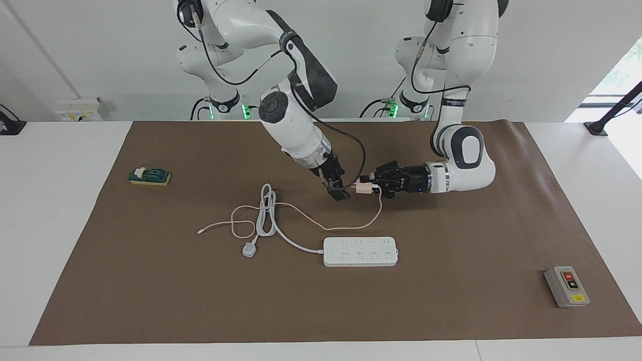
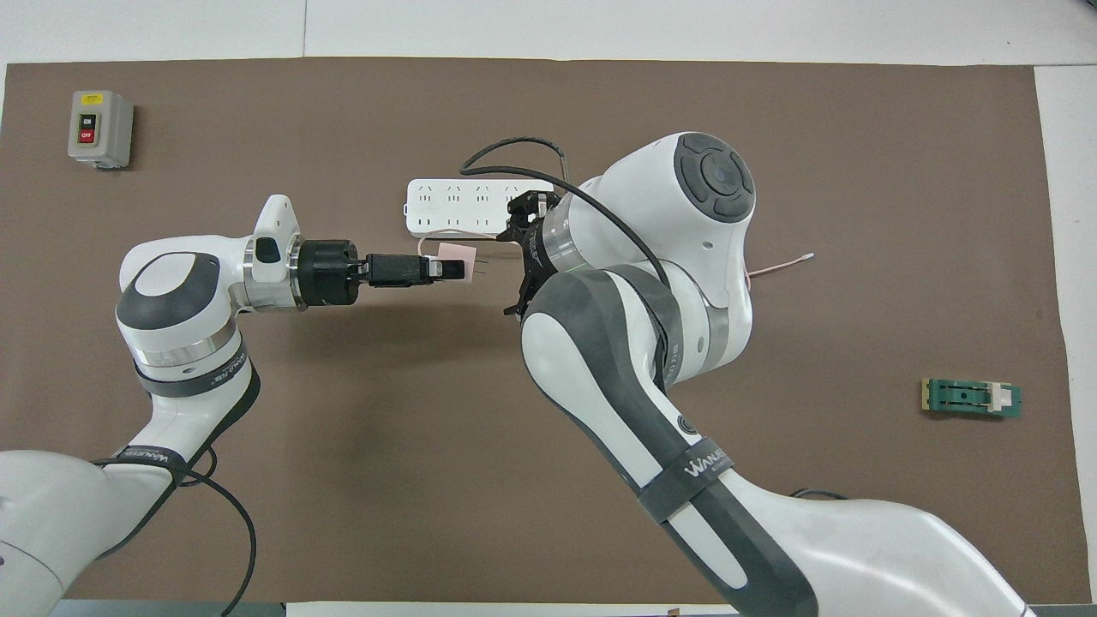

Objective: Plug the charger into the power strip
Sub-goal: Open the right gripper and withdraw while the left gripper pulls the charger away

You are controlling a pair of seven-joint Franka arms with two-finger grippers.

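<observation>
The left tool [image 1: 377, 188] pinches the charger [image 1: 363, 188] by its cable end, holding it in the air over the middle of the brown mat [image 1: 150, 301] that covers the worktop [image 1: 60, 250], with the prongs pointing sideways toward the right tool [image 1: 337, 189]. The grip leaves the prongs bare, which suits a later push into a socket. The right tool hangs just beside the charger, apart from it and spread, so it carries nothing; it looks like the giving side of a handover.

The charger's thin pink cable [image 1: 281, 204] droops from the cube to the mat and loops toward the right arm's end. The power strip [image 1: 360, 251] lies flat near the mat's centre, sockets up, closer to the mat's edge away from the robots than the raised charger is. By this reading, the charger must next be turned prongs-down and carried over the strip.
</observation>
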